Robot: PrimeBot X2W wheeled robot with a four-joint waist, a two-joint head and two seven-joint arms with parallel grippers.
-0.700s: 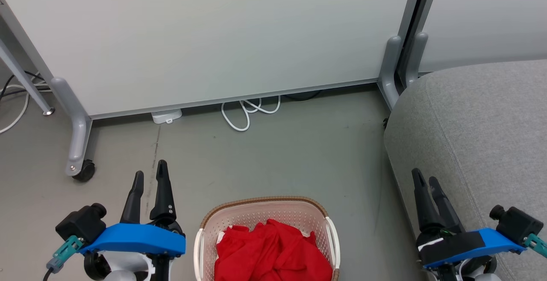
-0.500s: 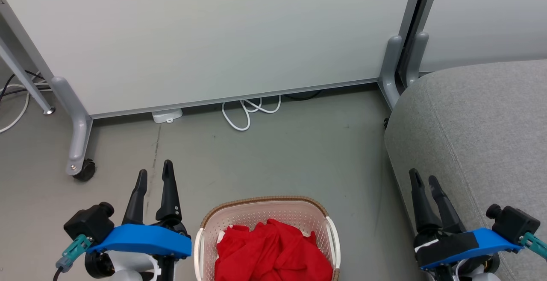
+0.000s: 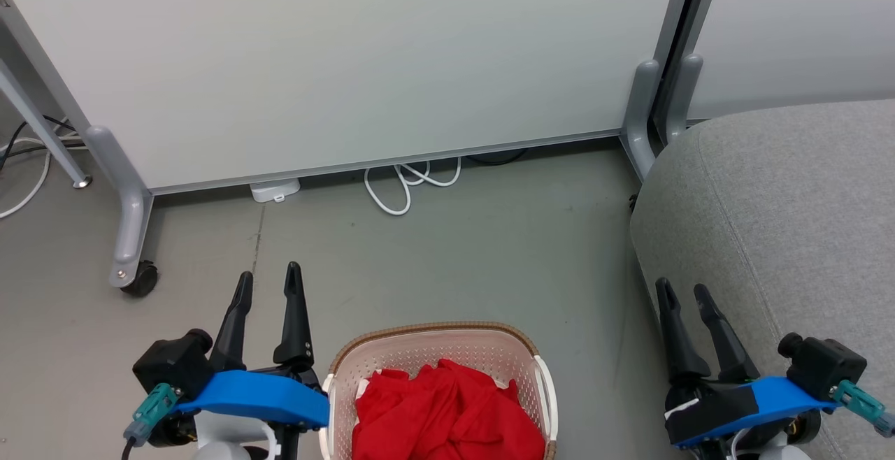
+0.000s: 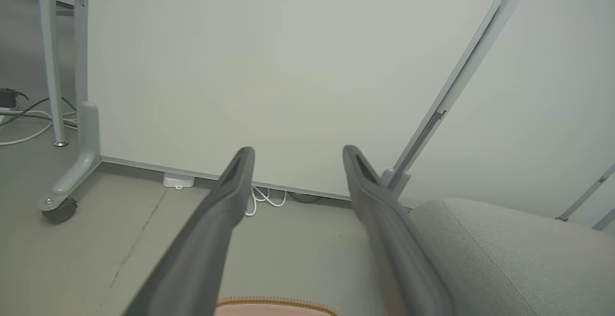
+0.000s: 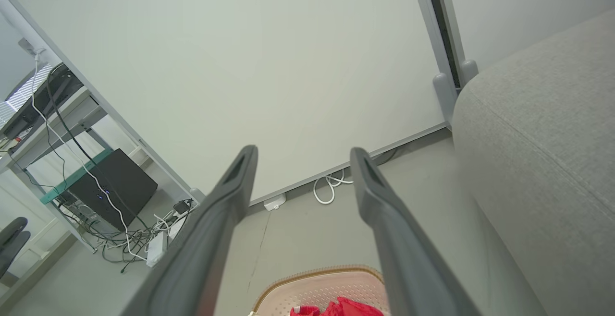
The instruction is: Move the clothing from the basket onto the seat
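In the cream perforated plastic basket (image 3: 433, 326) I see red clothing (image 3: 447, 411); left gripper (image 3: 268, 271), right gripper (image 3: 679, 285) flank it, jaws open.

No readable text, label, brand or number on anything in view.

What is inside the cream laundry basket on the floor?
Crumpled red clothing lies heaped in the basket; its perforated far wall shows above it. The bottom and any lower garment are hidden by the fabric.
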